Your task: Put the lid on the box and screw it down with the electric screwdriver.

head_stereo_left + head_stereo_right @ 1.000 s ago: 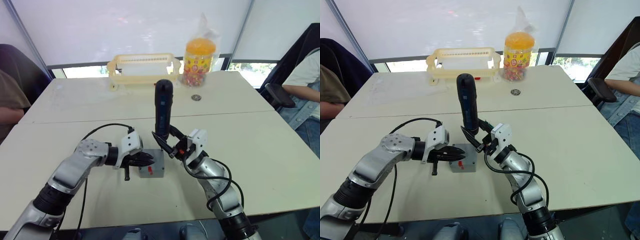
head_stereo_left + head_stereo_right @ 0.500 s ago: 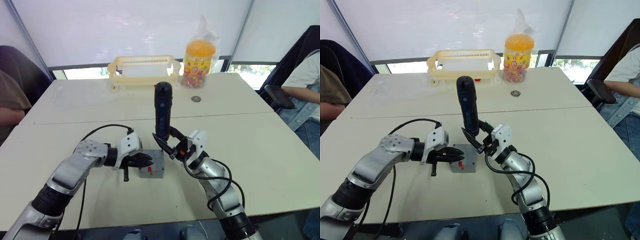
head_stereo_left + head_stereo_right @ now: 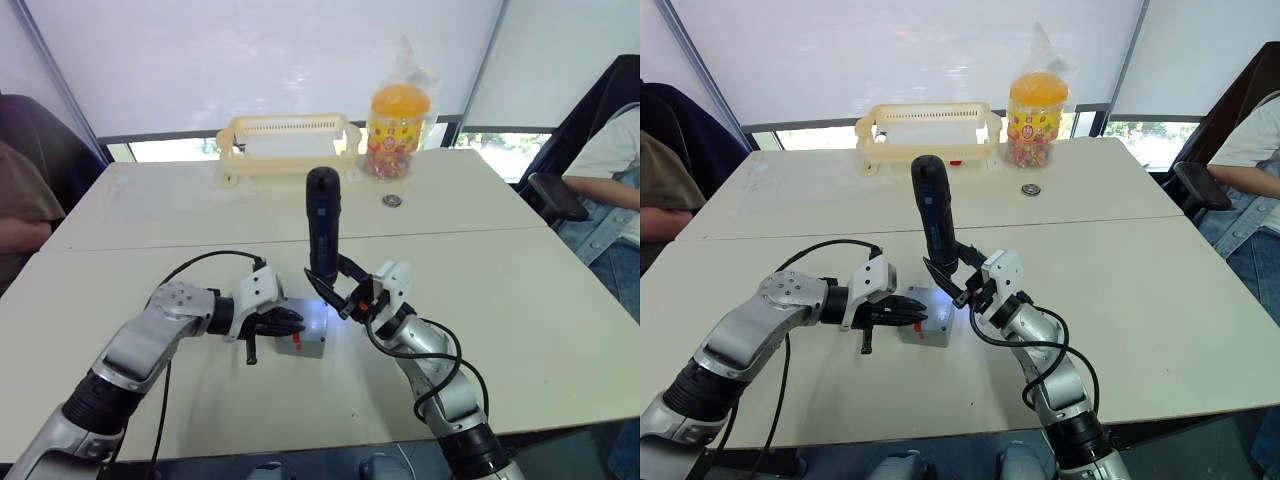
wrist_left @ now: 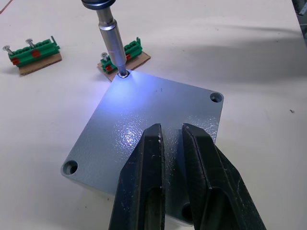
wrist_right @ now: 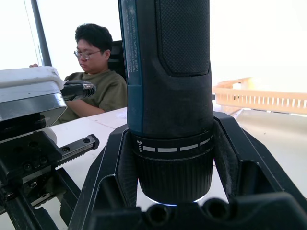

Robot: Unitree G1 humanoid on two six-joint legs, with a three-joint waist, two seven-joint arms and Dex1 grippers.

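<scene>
Fingers [image 4: 148, 177] of the left gripper [image 4: 170, 143] lie nearly pressed together, a thin slit between them, their tips resting flat on the lid [image 4: 144, 124], which sits on top of the box [image 3: 925, 322] near the front middle of the counter [image 3: 560, 300]. Both black fingers [image 5: 110, 182] of the right gripper [image 3: 335, 292] pinch the electric screwdriver [image 3: 322, 225] around its lower collar and hold it upright, just tilted, over the far corner of the lid. Its metal bit [image 4: 111, 40] stands in the screw hole at that corner, and a bluish-white glow spreads over the grey lid from that spot. Two other corner holes [image 4: 217, 97] show open and dark. A small red mark [image 3: 923, 327] shows on the near side of the box. Just beyond the box, two green terminal strips [image 4: 32, 50] with screws standing in them lie on bits of brown card, one touching the box corner under the bit and the other apart from it. Farther back on the counter stand a pale yellow plastic basket [image 3: 288, 140] and a jar of sweets with an orange lid [image 3: 398, 125] in a clear bag, with a small round metal item [image 3: 392, 200] in front of the jar. A person [image 3: 25, 200] sits at the left edge and another [image 3: 610, 170] at the right.
</scene>
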